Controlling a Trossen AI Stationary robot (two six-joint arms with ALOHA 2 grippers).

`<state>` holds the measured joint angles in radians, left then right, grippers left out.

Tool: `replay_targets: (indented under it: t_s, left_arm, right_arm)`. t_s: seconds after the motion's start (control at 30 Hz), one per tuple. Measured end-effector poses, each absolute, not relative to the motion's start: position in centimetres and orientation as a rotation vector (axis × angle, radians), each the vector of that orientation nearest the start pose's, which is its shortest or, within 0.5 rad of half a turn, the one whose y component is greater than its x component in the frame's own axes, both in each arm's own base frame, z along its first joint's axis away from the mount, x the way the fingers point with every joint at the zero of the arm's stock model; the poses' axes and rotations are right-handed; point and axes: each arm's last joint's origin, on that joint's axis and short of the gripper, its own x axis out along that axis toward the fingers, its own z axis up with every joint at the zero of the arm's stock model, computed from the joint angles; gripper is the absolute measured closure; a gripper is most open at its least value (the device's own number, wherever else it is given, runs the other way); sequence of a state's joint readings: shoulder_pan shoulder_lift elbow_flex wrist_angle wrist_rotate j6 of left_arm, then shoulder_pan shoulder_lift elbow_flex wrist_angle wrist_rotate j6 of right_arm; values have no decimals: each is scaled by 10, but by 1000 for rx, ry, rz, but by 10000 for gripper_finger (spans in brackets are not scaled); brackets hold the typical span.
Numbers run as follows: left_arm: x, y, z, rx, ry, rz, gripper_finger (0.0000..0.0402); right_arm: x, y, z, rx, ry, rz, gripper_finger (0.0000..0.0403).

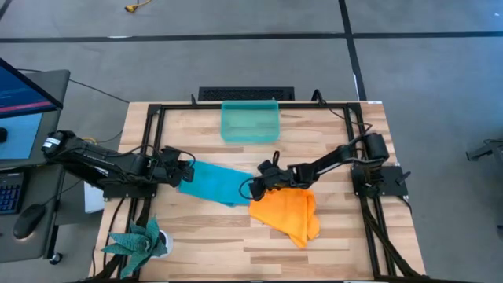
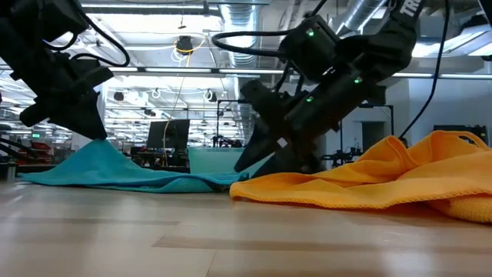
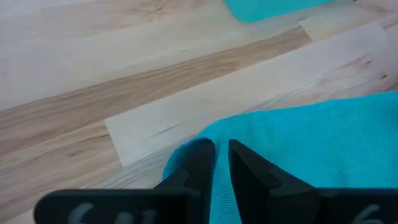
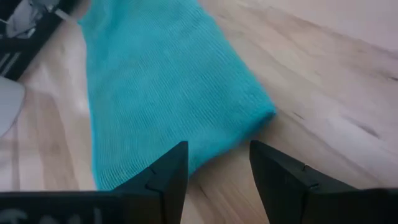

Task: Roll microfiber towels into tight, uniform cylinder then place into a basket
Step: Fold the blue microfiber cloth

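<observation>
A teal towel (image 1: 214, 183) lies spread on the table's middle left. My left gripper (image 1: 183, 174) is shut on its left end, which rises in a peak (image 2: 98, 148). My right gripper (image 4: 217, 167) is open and slants down over the towel's right end (image 4: 186, 93), next to the orange towel (image 1: 289, 214), which lies crumpled to the right. The teal-green basket (image 1: 250, 120) stands at the table's far edge. My left gripper pinches the teal towel's left end (image 3: 221, 163) between its two fingers, which slant down from the table's left. That end is lifted into a peak and the rest of the towel lies on the table. Whether my right gripper touches the towel, I cannot tell.
A green spiky plant in a white pot (image 1: 143, 240) stands at the near left corner. Black frame rails (image 1: 149, 149) run along the table's left and right sides. Bare wood (image 1: 212, 236) shows in front of the towels.
</observation>
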<state>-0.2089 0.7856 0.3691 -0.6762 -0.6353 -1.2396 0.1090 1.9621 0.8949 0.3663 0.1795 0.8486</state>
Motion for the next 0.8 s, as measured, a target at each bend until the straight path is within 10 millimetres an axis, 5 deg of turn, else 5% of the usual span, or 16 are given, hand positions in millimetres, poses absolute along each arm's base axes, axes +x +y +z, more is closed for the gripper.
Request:
replay_targets:
  t_s: [0.8]
  left_arm:
    - [124, -9, 165, -668, 601, 905, 358]
  right_arm:
    - [371, 20, 107, 759, 546, -321, 239]
